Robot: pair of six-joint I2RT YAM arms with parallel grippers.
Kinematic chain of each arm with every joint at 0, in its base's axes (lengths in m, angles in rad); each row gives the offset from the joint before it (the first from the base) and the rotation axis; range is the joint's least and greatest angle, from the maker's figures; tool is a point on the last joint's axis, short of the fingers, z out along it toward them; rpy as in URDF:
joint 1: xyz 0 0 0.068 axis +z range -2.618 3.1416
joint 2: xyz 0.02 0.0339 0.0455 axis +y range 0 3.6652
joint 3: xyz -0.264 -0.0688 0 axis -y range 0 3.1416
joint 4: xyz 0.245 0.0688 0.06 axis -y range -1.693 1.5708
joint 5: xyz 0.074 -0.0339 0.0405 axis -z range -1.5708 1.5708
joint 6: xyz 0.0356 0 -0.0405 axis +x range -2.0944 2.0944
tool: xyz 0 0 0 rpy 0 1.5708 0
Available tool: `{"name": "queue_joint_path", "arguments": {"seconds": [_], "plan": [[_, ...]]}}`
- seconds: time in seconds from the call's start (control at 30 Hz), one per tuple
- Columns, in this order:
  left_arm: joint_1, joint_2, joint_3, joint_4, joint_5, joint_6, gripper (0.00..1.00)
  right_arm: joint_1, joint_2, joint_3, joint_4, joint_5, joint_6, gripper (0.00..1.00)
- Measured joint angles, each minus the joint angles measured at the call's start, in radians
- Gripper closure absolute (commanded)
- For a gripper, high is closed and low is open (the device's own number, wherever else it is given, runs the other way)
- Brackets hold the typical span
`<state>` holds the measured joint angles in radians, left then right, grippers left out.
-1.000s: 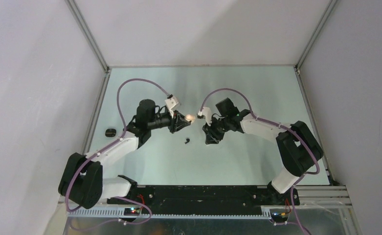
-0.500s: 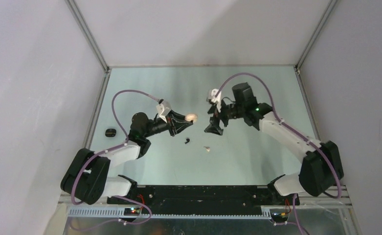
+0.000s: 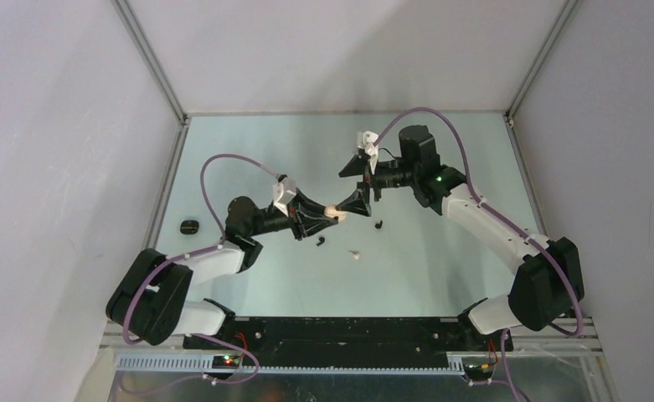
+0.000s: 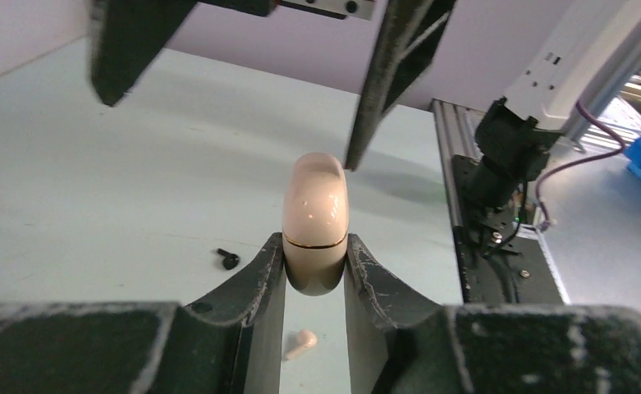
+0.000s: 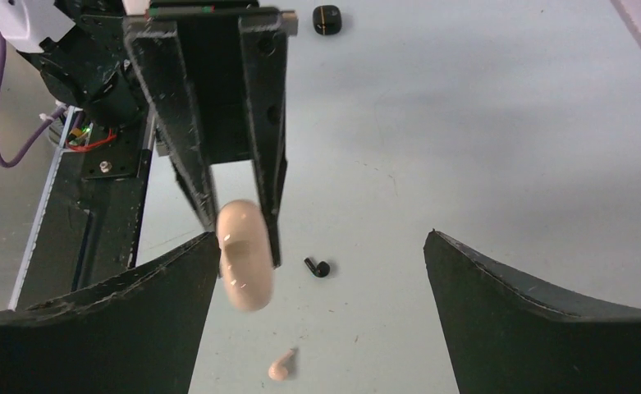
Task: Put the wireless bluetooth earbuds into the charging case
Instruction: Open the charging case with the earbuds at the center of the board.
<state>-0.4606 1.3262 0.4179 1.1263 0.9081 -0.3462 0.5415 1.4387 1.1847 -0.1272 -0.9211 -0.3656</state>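
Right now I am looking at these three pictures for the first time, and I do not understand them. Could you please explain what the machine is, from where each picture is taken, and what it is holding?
The machine is two robot arms bolted at the near edge of a table. One picture looks down from above. The other two come from a small camera on each wrist, so the dark wedges at the bottom are that arm's own fingers. The left gripper is shut on a cream charging case, which looks closed. The right gripper is wide open, facing that case and holding nothing. On the table lie a black earbud, a second small black piece that is probably another earbud, a cream earbud, and a small black case far to the left.
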Motion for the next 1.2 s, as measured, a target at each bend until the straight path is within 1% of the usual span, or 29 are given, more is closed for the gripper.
{"name": "queue_joint_path", "arguments": {"seconds": [0.2, 0.37, 0.5, 0.73, 1.0, 1.2], "plan": [[-0.032, -0.018, 0.019, -0.089, 0.022, 0.029, 1.0, -0.004, 0.0, -0.006, 0.025, 0.005, 0.015, 0.01], [-0.033, -0.029, 0.03, -0.119, 0.023, 0.042, 1.0, -0.01, -0.003, -0.024, 0.0, -0.081, 0.014, 0.01], [-0.033, -0.029, 0.031, -0.118, 0.031, 0.041, 1.0, -0.006, -0.016, -0.05, -0.016, -0.111, 0.013, 0.01], [-0.033, -0.028, 0.031, -0.104, 0.056, 0.04, 1.0, -0.012, -0.014, -0.063, 0.013, -0.049, 0.048, 0.01], [-0.031, -0.017, 0.031, -0.1, 0.047, 0.04, 1.0, -0.025, -0.011, -0.064, 0.041, -0.025, 0.09, 0.01], [-0.034, -0.004, 0.031, -0.098, 0.07, 0.039, 1.0, -0.054, -0.036, -0.064, 0.088, 0.02, 0.103, 0.01]]}}
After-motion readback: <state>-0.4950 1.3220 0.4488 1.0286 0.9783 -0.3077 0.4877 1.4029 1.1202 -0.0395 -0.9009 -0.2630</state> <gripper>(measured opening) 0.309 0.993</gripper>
